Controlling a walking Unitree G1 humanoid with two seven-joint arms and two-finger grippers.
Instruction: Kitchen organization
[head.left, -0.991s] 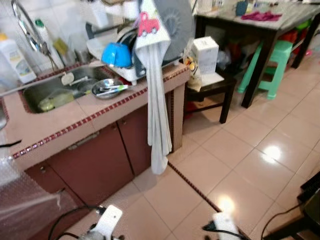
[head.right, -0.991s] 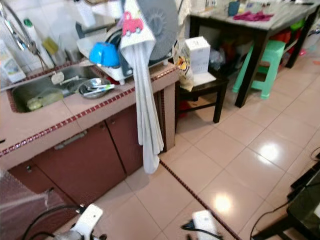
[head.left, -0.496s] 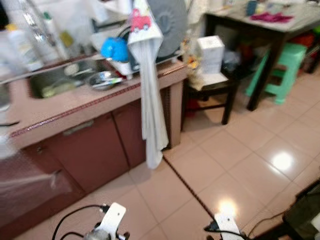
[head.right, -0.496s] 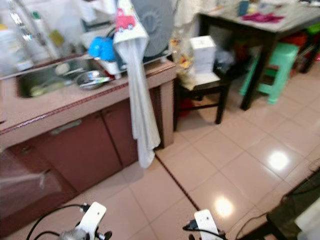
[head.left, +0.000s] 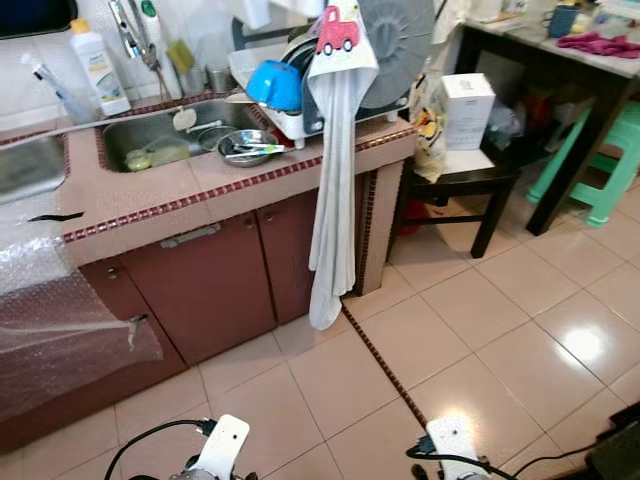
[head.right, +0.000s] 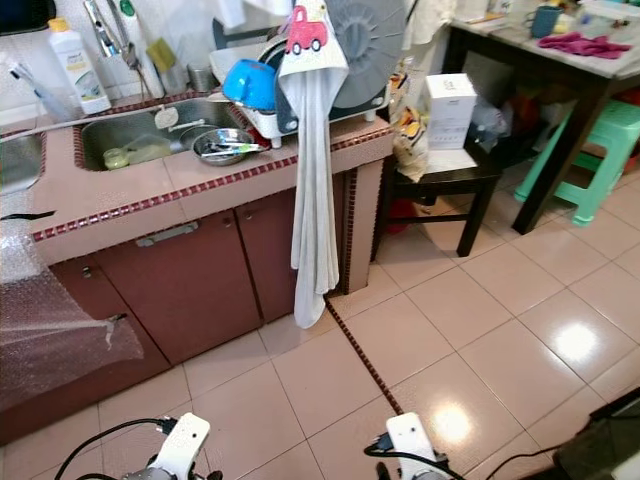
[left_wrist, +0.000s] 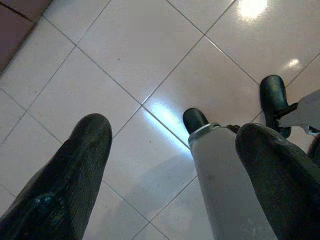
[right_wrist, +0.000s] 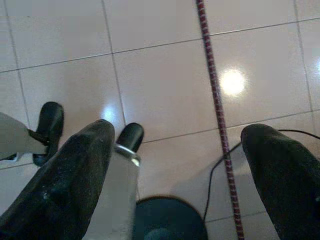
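**Both pincers low over the floor, kitchen bench well ahead**

The left pincer (left_wrist: 170, 165) and right pincer (right_wrist: 175, 170) hang released, fingers spread, gripping nothing, above glossy pale floor tiles (head.left: 470, 310). The pink speckled bench (head.left: 150, 200), edged in small red tiles, stands well apart, ahead and to the left. Its steel sink (head.left: 150, 135) holds a spoon and some greenish things, hard to make out. A shiny metal bowl (head.left: 245, 147) sits on the bench beside it. A blue bowl (head.left: 275, 85) rests upturned on the dish rack (head.left: 300, 120), where a long white towel (head.left: 335, 190) hangs past the brown cabinet doors (head.left: 220, 285). Crinkled bubble wrap (head.left: 60, 340) covers the bench's left end, cut off by the frame edge.
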